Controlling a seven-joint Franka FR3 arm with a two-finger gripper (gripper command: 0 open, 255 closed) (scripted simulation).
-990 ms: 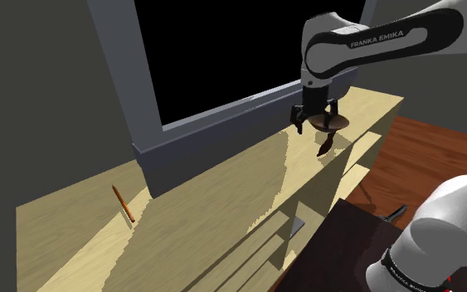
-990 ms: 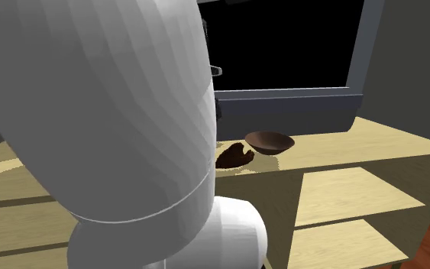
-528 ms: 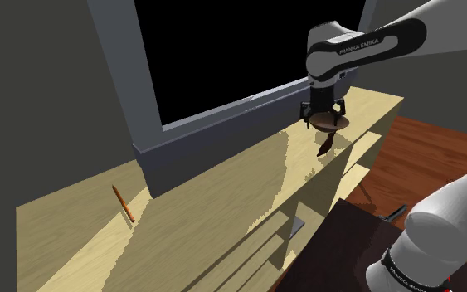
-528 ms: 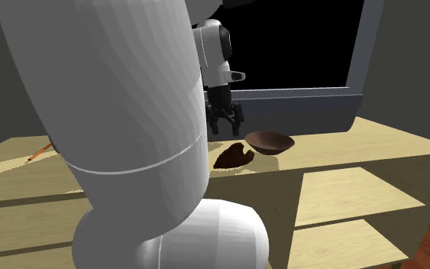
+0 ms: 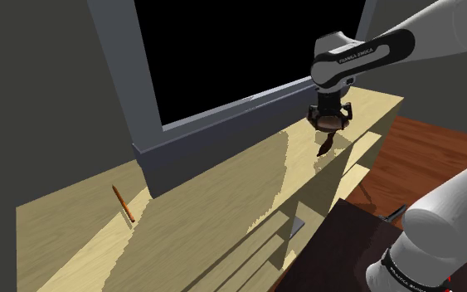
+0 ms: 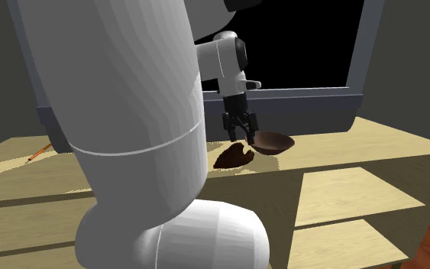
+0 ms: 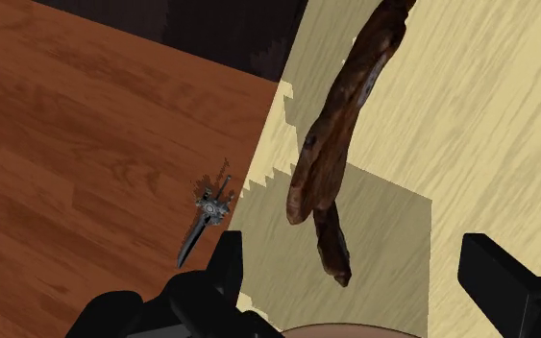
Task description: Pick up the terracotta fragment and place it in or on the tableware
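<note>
On the pale counter (image 5: 223,191), near its edge, the dark brown terracotta fragment (image 6: 234,156) is seen lying just beside a brown bowl (image 6: 273,141). Above the fragment the black claw (image 6: 240,128) is held pointing down; its fingers (image 7: 228,269) are spread apart and nothing is gripped between them. In the wrist view the fragment is shown beyond the fingers, touched by neither. Past the counter's edge a reddish wooden floor (image 7: 86,125) is shown, with a small grey metal object (image 7: 209,216) on it. A thin orange stick (image 5: 122,202) is laid well apart along the counter, beside a grey-framed television.
</note>
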